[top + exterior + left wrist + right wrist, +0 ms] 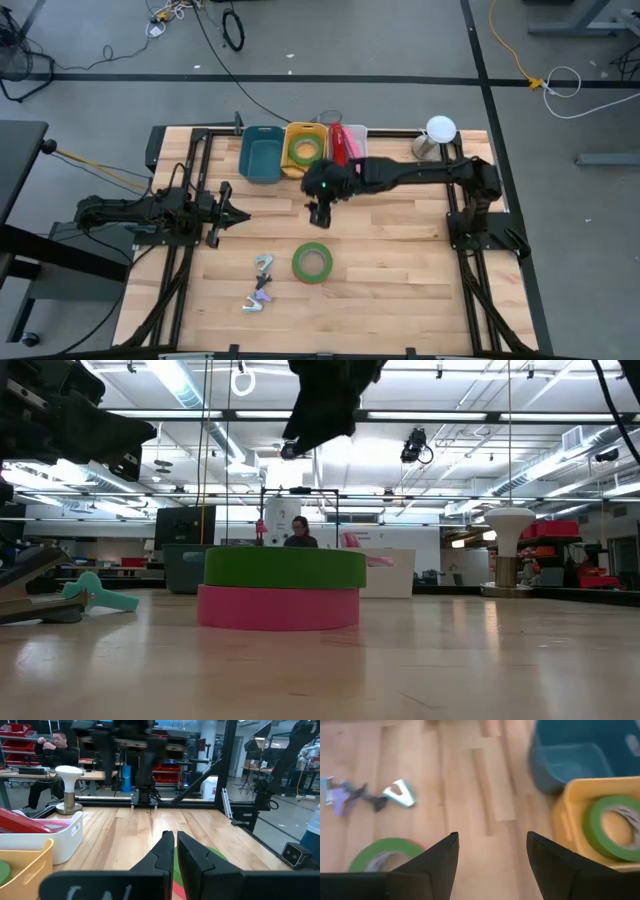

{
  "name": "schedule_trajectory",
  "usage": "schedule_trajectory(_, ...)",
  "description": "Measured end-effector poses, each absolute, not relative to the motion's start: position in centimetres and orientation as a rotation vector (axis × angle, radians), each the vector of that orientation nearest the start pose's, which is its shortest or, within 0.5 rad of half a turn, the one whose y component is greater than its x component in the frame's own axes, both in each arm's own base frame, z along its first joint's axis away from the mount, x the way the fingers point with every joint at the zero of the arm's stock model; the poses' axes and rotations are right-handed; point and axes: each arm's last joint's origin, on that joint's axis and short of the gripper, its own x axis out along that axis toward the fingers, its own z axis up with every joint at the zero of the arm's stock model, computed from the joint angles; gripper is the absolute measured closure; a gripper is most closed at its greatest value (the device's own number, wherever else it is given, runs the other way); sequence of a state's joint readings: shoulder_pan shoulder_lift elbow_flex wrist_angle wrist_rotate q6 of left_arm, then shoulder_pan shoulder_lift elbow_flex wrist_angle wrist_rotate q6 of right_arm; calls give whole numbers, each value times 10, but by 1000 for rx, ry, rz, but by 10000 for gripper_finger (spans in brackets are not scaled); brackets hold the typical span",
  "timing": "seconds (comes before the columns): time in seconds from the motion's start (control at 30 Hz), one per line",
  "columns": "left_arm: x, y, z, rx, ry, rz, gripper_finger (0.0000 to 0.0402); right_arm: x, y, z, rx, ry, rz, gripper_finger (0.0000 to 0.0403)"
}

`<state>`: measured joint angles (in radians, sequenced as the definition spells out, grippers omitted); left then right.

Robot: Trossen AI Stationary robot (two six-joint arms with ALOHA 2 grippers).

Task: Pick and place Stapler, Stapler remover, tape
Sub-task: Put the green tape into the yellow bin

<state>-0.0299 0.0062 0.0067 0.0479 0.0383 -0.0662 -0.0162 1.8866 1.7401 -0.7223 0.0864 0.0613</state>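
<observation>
A green tape roll (312, 262) lies flat on a pink roll (278, 610) near the table's middle front. Another green tape roll (612, 827) lies in the yellow bin (291, 135). A red stapler (340, 143) lies in the white bin (359, 131). Four staple removers (264, 263) (257, 299) lie on the table left of the tape stack. My right gripper (318, 213) hangs open above the table, between the bins and the tape stack, with nothing between its fingers (440, 862). My left gripper (175, 851) is shut and level at the table's left side.
A blue bin (261, 155) stands left of the yellow one at the far edge. A white mushroom-shaped object (438, 132) stands at the far right. Bare wood lies between the bins and the tape stack. A person sits in the room beyond the table.
</observation>
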Motion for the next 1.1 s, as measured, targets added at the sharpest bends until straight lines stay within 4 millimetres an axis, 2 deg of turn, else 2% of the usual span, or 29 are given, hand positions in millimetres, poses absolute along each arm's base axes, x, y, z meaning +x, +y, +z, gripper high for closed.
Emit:
schedule_trajectory(0.17,97,-4,170,-66,-46,-70,376,415,17,304,2,864,-66,169)
schedule_trajectory(0.47,97,-4,170,-66,-46,-70,376,414,47,305,-23,848,-2,169)
schedule_trajectory(0.8,97,-4,170,-66,-46,-70,376,410,70,305,-20,857,36,169)
schedule_trajectory(1.1,97,-4,170,-66,-47,-70,376,389,84,324,57,870,37,169)
